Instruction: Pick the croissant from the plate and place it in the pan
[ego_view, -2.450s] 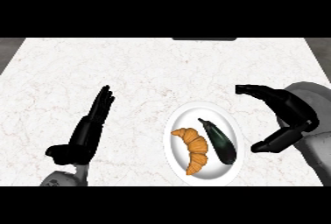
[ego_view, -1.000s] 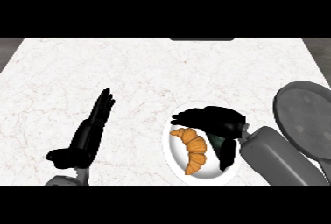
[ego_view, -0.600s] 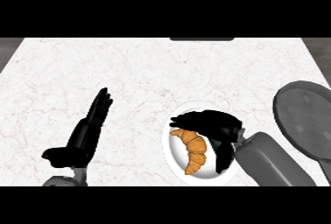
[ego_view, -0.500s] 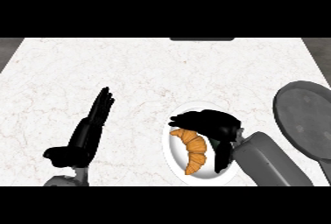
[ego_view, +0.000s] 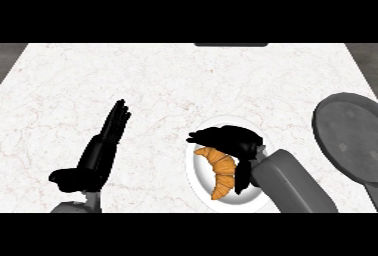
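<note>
Croissant (ego_view: 220, 169) lies lengthwise on the white plate (ego_view: 196, 176), its tips at 12 and 6 o'clock. The right hand (ego_view: 225, 140) sits over the plate's 12 o'clock edge, fingers curled down round a dark vegetable. The dark vegetable (ego_view: 241, 181) is in that hand's grip just beside the croissant at its 3 o'clock side, partly under the grey forearm. The pan (ego_view: 353, 145) rests on the counter (ego_view: 184, 80) at 3 o'clock from the plate, well apart. At 9 o'clock the left hand (ego_view: 102, 152) rests, fingers straight, pointing to 12 o'clock.
</note>
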